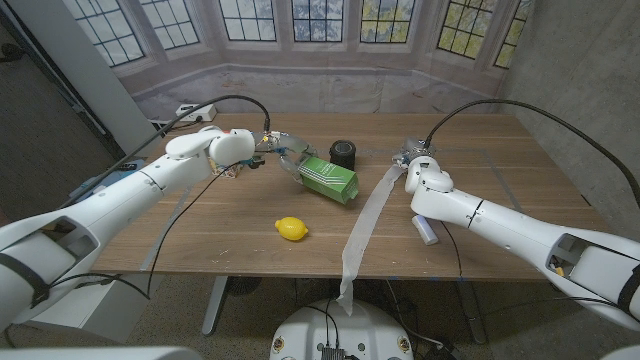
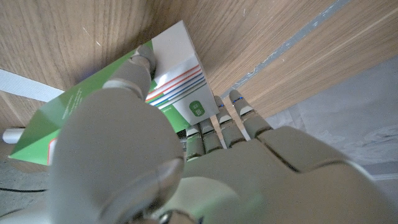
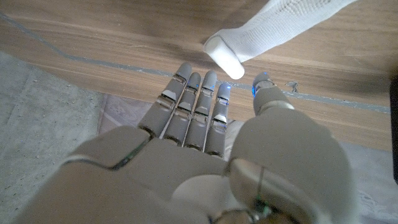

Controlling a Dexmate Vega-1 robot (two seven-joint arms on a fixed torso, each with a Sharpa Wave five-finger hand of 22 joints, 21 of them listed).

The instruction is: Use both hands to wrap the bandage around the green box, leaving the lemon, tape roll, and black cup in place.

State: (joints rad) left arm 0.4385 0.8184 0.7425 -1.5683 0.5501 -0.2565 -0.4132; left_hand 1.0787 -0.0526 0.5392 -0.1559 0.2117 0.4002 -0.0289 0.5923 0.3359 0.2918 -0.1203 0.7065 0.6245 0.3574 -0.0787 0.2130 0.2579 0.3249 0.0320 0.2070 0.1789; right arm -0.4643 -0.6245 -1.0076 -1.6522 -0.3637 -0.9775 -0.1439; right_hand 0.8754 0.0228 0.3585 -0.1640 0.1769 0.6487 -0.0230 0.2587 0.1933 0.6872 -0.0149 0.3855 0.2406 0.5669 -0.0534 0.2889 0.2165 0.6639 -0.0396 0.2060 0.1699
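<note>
- The left hand reaches in from the left side of the wooden table and touches the far end of the green box
- In the left wrist view the same left hand has its thumb lying on the green face of the green box and its fingers against the white end with the coloured stripes, so the hand grips the box by that end
- The lemon lies on the table nearer to the front edge, a little left of the box and apart from it
- The green box sits near the middle of the table, turned at an angle (its far end is toward the left hand)
- The black cup stands just behind the box, close to its right end
- The bandage runs as a long white strip from the right hand down across the table and hangs over the front edge
- The right hand is at the upper end of the bandage; in the right wrist view the right hand has straight fingers lying side by side, and the rolled end of the bandage is just beyond the fingertips, so the hand does not hold it yet
- A small white cylinder lies on the table beside the right forearm
</note>
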